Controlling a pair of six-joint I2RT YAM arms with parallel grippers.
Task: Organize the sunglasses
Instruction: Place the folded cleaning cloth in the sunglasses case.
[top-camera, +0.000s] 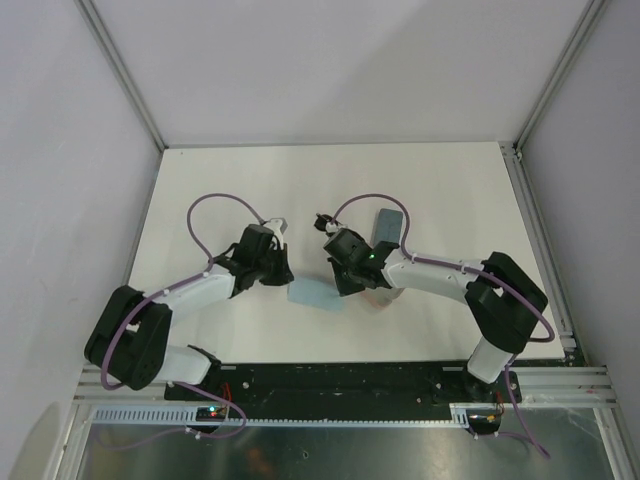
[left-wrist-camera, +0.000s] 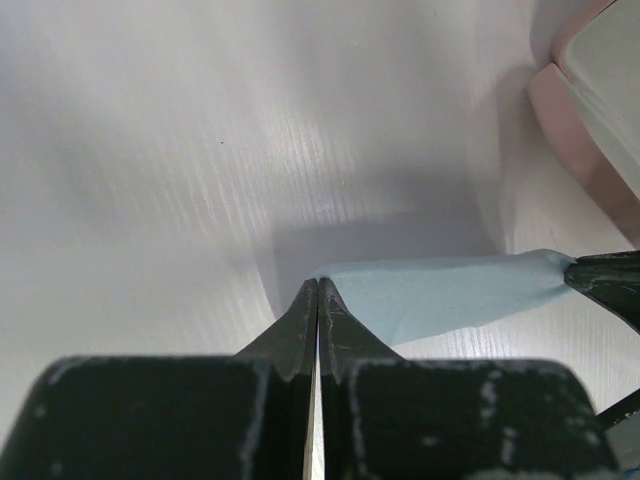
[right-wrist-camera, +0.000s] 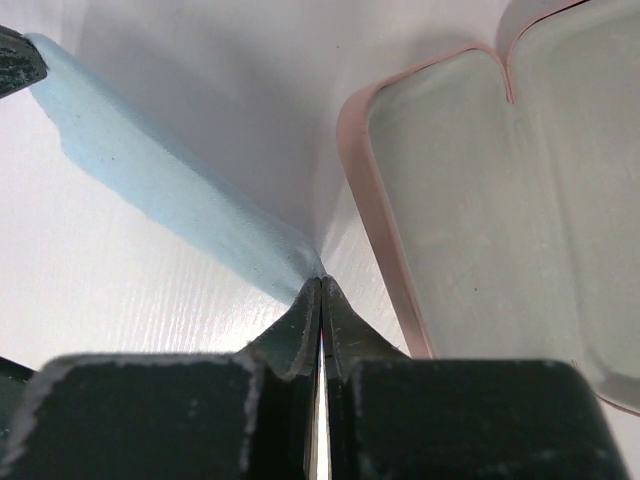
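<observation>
Left tool and right tool each pinch 1 corner of light-blue cloth, beside open pink case. Small dark shape beyond right tool is likely sunglasses, unsure. Step, I judge: folding cloth. Next: bring corners together evenly.

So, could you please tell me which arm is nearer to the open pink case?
Right. The right arm has its jaws shut on the blue cloth beside the pink case; the left arm pinches the cloth's opposite corner, farther away.

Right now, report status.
Left fingers, right fingers shut on blue cloth, stretched between. Pink case open beside. Sunglasses not clearly visible.
</observation>
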